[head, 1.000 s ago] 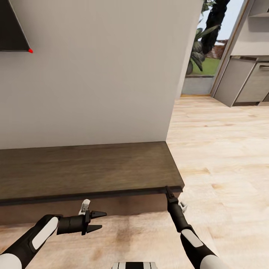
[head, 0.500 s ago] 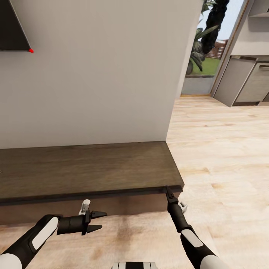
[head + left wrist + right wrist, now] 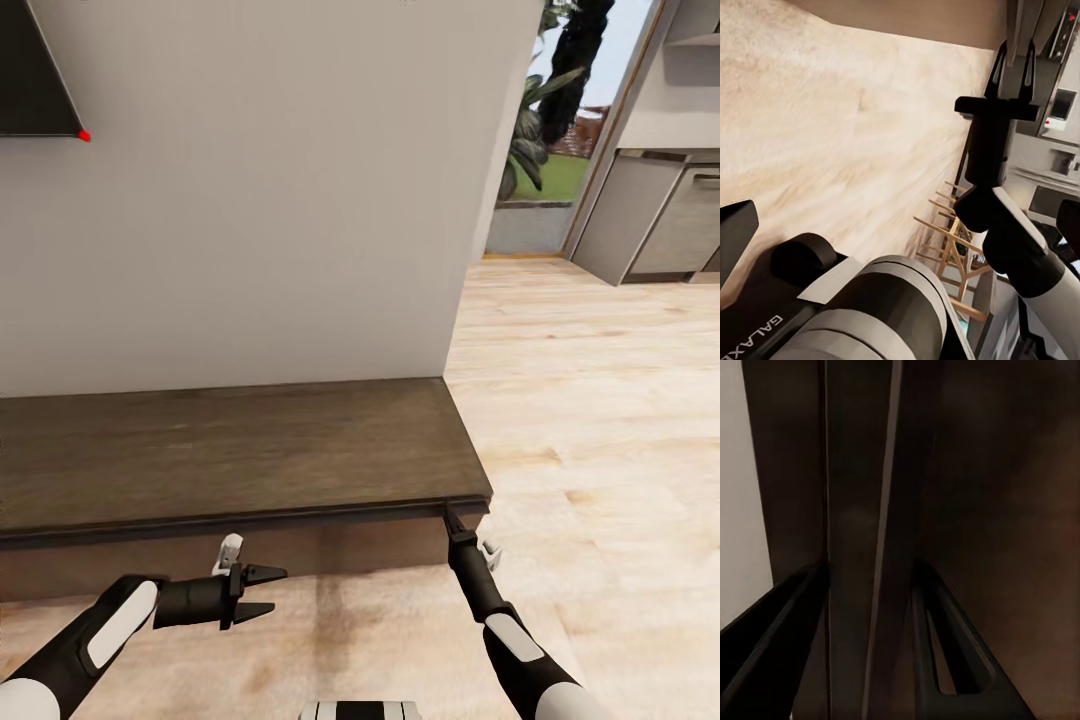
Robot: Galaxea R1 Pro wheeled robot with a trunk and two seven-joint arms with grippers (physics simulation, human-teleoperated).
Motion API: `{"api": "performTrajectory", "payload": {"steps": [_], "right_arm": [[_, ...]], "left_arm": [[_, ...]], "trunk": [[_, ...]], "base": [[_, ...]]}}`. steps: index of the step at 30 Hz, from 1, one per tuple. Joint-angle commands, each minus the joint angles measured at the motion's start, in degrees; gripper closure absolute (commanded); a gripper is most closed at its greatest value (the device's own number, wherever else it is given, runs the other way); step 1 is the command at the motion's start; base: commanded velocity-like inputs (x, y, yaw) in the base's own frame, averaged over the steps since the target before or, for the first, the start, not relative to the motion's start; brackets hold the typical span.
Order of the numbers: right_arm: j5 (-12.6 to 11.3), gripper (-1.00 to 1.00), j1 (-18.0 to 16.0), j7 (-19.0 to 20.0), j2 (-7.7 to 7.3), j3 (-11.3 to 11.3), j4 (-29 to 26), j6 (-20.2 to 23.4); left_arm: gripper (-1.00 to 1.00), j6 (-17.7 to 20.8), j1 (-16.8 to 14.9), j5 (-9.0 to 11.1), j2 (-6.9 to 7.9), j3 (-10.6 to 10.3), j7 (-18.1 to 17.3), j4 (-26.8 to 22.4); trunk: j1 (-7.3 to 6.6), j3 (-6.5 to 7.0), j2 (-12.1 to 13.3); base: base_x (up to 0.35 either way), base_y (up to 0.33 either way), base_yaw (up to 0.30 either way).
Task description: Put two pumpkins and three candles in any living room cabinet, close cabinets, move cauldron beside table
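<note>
Home interior, living rm, being shown. Light wood plank floor being seen thru-out; pale grey wall w/ black wall-mounted TV corner being seen. Long low dark brown cabinet being set against wall. Kitchen units and garden plants being glimpsed beyond opening.

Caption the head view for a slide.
Right gripper at the cabinet's front right corner; left gripper open above the floor.
</note>
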Motion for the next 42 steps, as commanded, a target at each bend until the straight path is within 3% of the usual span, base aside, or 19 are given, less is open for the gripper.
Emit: {"api": "performTrajectory", "payload": {"steps": [1, 42], "right_arm": [[-0.24, 1.00, -0.06, 0.66, 0.03, 0.17, -0.13, 0.09], [-0.14, 1.00, -0.06, 0.66, 0.02, 0.17, -0.13, 0.18]], "left_arm": [[-1.00, 0.20, -0.05, 0.16, 0.04, -0.18, -0.15, 0.03], [-1.00, 0.20, -0.05, 0.16, -0.16, -0.28, -0.15, 0.03]], "trunk": [[-0.03, -0.04, -0.03], [-0.03, -0.04, -0.03]], "base": [[-0.154, 0.000, 0.000], [-0.057, 0.000, 0.000]]}}
